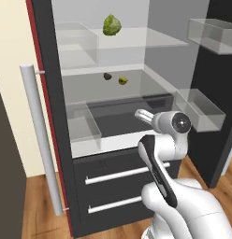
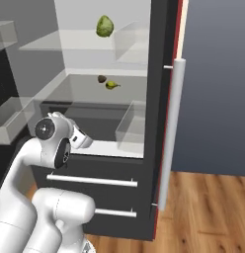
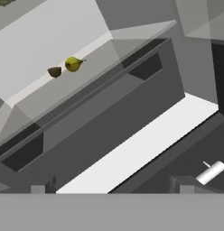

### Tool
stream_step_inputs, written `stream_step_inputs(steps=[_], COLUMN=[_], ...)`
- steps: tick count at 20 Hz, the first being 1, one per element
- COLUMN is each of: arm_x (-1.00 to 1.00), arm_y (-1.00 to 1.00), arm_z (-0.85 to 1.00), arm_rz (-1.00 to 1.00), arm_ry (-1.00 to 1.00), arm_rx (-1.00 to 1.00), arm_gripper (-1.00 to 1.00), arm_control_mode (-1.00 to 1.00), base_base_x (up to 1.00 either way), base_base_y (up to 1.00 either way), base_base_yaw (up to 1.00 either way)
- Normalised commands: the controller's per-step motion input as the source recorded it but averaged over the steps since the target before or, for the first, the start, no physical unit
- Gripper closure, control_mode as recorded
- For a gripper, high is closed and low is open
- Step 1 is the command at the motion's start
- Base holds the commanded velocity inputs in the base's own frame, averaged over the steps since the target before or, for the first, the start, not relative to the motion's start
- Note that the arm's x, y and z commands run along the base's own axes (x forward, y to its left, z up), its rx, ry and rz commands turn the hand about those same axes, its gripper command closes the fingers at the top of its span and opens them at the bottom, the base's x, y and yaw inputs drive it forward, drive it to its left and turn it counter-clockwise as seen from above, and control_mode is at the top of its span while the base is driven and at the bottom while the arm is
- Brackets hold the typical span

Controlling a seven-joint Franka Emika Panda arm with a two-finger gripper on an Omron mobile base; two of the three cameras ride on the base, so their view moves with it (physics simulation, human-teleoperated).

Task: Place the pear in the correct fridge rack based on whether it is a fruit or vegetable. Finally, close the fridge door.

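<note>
You had the small roundish yellow-green pear (image 1: 122,80) lying on the middle glass shelf (image 1: 150,86) of the open fridge, towards the back. It showed a short stem at one side in the hand view (image 3: 73,64) and looked far smaller than the arm's wrist. Just beside the pear, apart from it by a narrow gap, sat a small dark brown roundish item (image 1: 107,76); you could not tell what it was.

Above the pear, on the upper glass shelf (image 1: 164,39), rested a larger crinkled green leafy vegetable (image 1: 112,25). Below the pear, a dark grey drawer compartment (image 1: 132,114) ran across the fridge, with a white ledge (image 1: 104,142) in front of it.

Clear plastic bins (image 1: 83,122) hung on the inner face of the tall dark-grey fridge door with the long silver bar handle (image 1: 41,135), which stood open; nothing could be seen in them. More clear bins (image 1: 202,109) hung on the opposite door.

Your hand (image 3: 116,187) sat below the pear, in front of the drawer compartment, fingers spread wide and holding nothing.
</note>
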Motion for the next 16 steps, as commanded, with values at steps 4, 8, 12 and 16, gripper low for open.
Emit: stream_step_inputs(steps=[4, 8, 12, 16], arm_x=[0.0, 0.0, 0.0, 0.0], arm_y=[0.0, 0.0, 0.0, 0.0], arm_z=[0.0, 0.0, 0.0, 0.0], arm_rz=[0.0, 0.0, 0.0, 0.0], arm_ry=[0.0, 0.0, 0.0, 0.0], arm_rx=[0.0, 0.0, 0.0, 0.0], arm_gripper=[-1.0, -1.0, -1.0, -1.0], arm_control_mode=[1.0, 1.0, 1.0, 1.0], base_base_x=[-0.48, -0.43, -0.4, -0.08], base_base_y=[0.06, 0.05, 0.04, 0.05], base_base_yaw=[0.01, 0.01, 0.0, 0.03])
